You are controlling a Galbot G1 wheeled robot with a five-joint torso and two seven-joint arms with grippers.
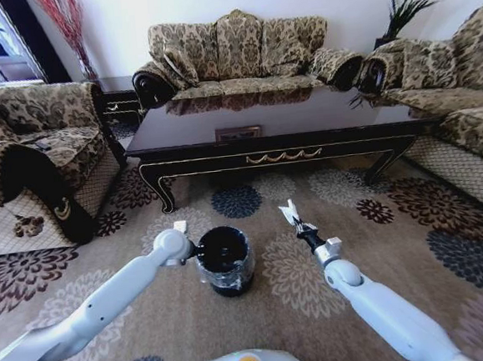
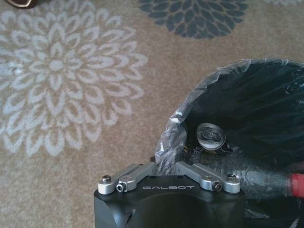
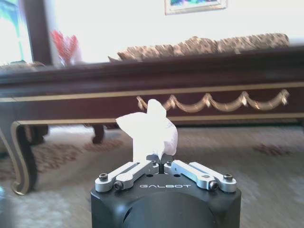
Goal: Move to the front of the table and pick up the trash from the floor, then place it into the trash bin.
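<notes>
The right tool (image 3: 162, 164) is clenched on a crumpled white paper wad (image 3: 148, 129), lifted off the flower-patterned beige carpet (image 1: 312, 225) just beside the small black plastic-wrapped trash bin (image 1: 224, 260), probably ready for dropping in. The left tool (image 2: 167, 164) grips the bin's rim, apparently steadying it; a clear red-capped bottle (image 2: 266, 183) lies inside. The glossy black worktop (image 1: 271, 132) stands beyond, sofas (image 1: 240, 51) around it, nothing blocking.

The left gripper's fingertips (image 2: 167, 164) were hidden behind the crinkled clear plastic liner (image 2: 172, 137) at the black cylindrical trash bin's (image 2: 247, 118) rim. Inside that bin, a clear plastic bottle with red cap (image 2: 266, 183) was cut off by the frame edge.
</notes>
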